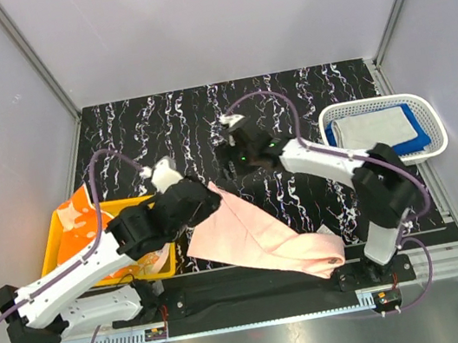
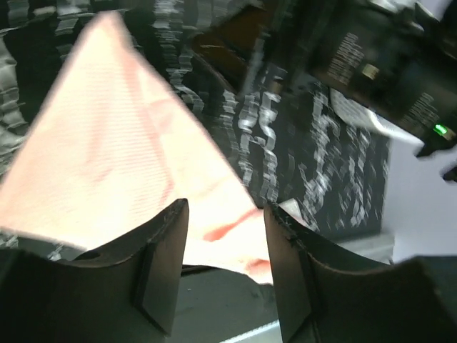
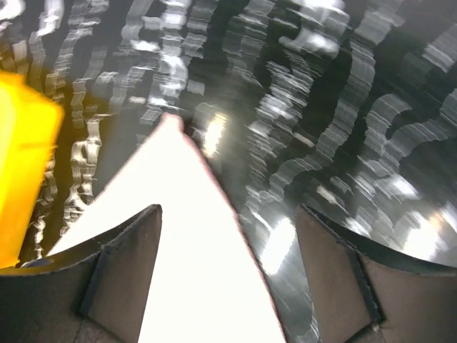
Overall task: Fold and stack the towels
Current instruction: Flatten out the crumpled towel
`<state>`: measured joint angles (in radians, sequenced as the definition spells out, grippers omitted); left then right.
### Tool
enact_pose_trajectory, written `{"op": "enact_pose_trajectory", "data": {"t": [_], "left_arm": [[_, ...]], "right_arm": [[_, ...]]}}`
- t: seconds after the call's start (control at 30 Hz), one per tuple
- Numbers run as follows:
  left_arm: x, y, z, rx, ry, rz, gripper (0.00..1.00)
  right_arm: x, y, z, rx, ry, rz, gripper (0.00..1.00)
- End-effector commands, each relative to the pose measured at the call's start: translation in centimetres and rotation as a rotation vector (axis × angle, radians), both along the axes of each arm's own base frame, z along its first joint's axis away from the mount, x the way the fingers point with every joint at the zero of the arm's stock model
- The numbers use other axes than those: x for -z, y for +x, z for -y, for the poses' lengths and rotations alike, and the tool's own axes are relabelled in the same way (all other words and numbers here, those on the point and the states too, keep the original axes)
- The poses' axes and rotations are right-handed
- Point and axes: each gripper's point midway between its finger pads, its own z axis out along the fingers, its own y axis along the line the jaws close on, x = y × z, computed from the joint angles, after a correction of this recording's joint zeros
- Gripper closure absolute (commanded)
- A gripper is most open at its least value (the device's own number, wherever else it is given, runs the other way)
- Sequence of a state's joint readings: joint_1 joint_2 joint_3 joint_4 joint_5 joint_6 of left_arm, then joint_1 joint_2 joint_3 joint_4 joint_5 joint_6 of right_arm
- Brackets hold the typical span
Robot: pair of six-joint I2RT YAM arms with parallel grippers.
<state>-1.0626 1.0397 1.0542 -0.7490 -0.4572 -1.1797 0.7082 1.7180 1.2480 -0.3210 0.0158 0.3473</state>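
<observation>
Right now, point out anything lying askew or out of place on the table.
The pink towel lies diagonally, its near end draped past the front edge of the black marbled mat. An orange-and-white towel spills over the far rim of the yellow bin.

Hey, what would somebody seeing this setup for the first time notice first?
The pale pink towel stands out, sprawled diagonally across the black marbled table, its near end at the front edge. At the left sits a bright yellow bin holding an orange-and-white towel; at the right, a white basket holds a folded off-white towel on a blue towel.
</observation>
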Motion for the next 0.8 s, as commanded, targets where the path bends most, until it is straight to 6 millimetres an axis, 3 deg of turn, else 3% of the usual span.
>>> {"op": "enact_pose_trajectory", "data": {"t": [0.0, 0.03, 0.1, 0.23, 0.47, 0.77], "left_arm": [[4.3, 0.1, -7.6, -0.419, 0.093, -0.124, 0.5], [5.1, 0.1, -8.7, -0.477, 0.113, -0.164, 0.5], [6.5, -0.8, -9.9, -0.529, 0.146, -0.241, 0.5], [9.4, -1.3, -10.8, -0.592, 0.148, -0.33, 0.48], [13.7, -1.5, -11.0, -0.631, 0.113, -0.445, 0.48], [16.5, -1.4, -10.3, -0.645, 0.106, -0.522, 0.48]], "right_arm": [[-1.9, 1.4, -5.3, -0.189, 0.022, 0.126, 0.19], [-2.2, 1.3, -6.7, -0.227, 0.027, 0.142, 0.2], [-0.7, 1.4, -7.9, -0.28, 0.001, 0.147, 0.2], [0.2, 1.1, -10.0, -0.346, 0.008, 0.142, 0.22], [3.8, 1.0, -11.0, -0.391, -0.03, 0.081, 0.35], [6.8, 1.1, -11.6, -0.395, -0.055, 0.038, 0.56]]}}
